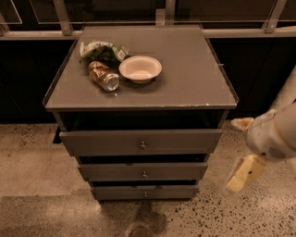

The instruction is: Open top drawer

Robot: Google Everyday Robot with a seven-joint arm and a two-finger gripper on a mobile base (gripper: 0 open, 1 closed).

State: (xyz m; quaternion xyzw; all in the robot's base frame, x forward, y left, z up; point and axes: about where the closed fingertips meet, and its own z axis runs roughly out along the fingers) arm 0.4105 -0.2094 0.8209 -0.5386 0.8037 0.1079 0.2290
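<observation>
Speckled terrazzo floor point(37, 157) under dim warm light, dark glass panels point(111, 9) with metal railing point(259, 33) behind the grey cabinet point(185, 69)
</observation>
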